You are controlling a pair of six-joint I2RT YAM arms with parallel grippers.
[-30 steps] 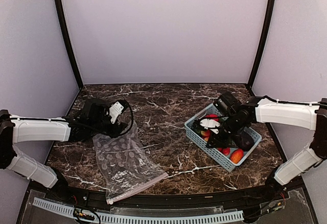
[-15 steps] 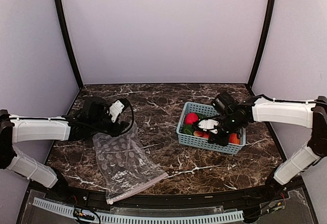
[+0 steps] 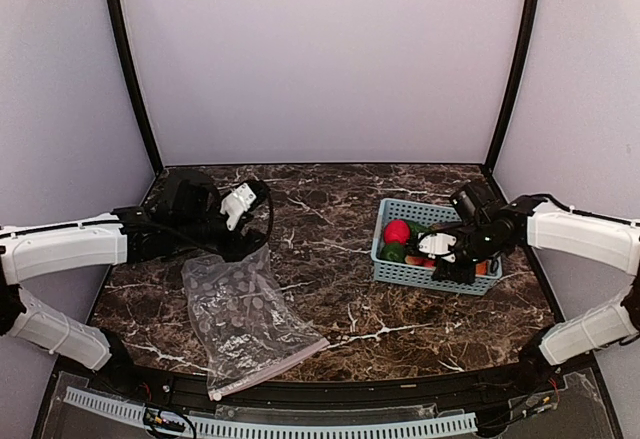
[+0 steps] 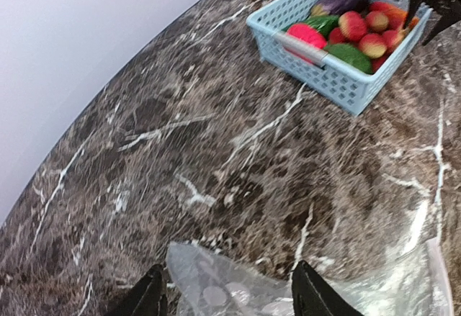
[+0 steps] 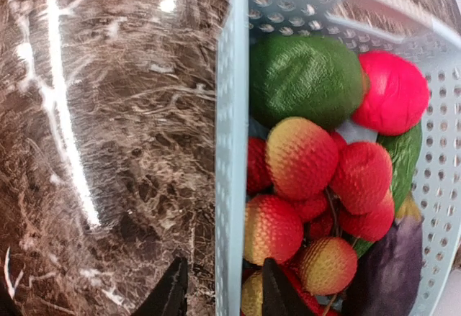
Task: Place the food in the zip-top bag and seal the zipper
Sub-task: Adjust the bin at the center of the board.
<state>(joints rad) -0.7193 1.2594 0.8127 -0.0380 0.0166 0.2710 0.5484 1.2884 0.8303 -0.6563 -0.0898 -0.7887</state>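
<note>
The dark stone table (image 3: 330, 209) holds everything you need. On its near left side the clear bag (image 3: 245, 324) lies flat. The blue basket (image 3: 425, 277) sits well apart from it, on the right.

From above you cannot see how your claws stand, but the wrist cameras show it. Your left claw (image 4: 229, 298) has its two fingers wide apart, with nothing between them. Your right claw (image 5: 220, 291) is apart too, with one finger on each side of the basket's wall.

All the food (image 3: 398, 231) is in the basket. Only the right wrist camera shows it up close: strawberries (image 5: 299, 158), a green piece (image 5: 302, 78) and a purple eggplant (image 5: 389, 273). The top and left wrist cameras show the zipper (image 3: 270, 367), at the bag's near edge.
</note>
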